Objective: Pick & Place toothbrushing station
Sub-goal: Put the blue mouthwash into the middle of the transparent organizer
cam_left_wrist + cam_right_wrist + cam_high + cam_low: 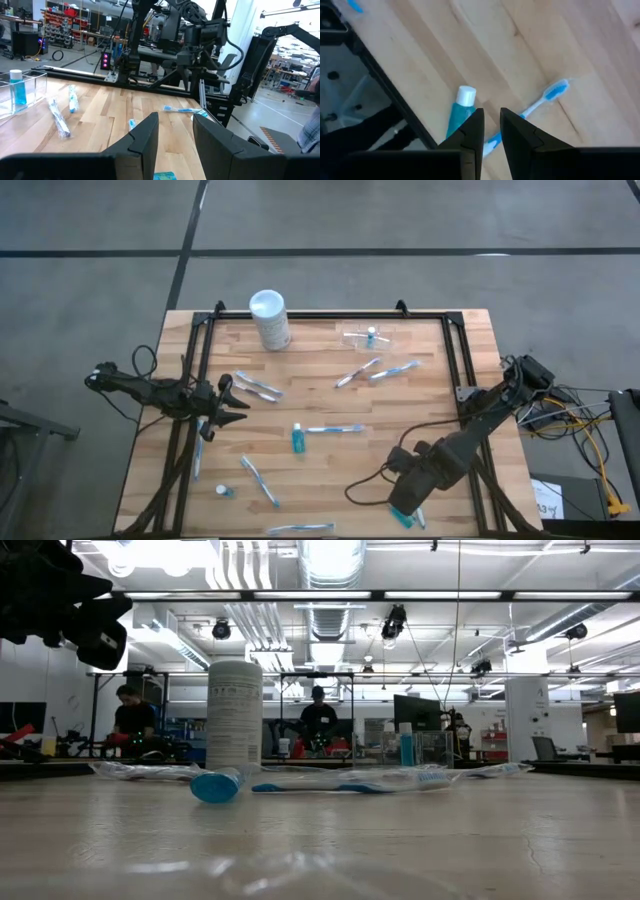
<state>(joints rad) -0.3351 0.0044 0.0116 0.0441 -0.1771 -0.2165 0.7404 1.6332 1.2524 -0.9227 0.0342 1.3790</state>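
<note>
1. Toothbrushing station [369, 336]: a small clear plastic holder sitting on the worktop [330, 395] near its far edge, toward the far right corner, with a small blue-and-white item standing inside it.
2. In the left wrist view the station [20, 92] shows as a clear box with a blue bottle upright in it; nothing grips or touches it.
3. Its long axis appears to run along the far edge of the worktop, though the clear walls make that hard to judge.
4. Left claw [232, 397] hovers at the left edge of the worktop, pointing inward; its fingers [145, 140] stand a moderate gap apart and hold nothing.
5. Right claw [405, 512] is low at the near right corner, well apart from the station, fingers [472, 132] only a narrow slot apart and empty.
6. Just below the right claw lie a blue tube with a white cap [460, 107] and a blue-and-white toothbrush [540, 102].
7. White cylinder [269, 319] stands near the far edge, left of the station.
8. Several wrapped toothbrushes [378, 370] lie scattered across the worktop.
</note>
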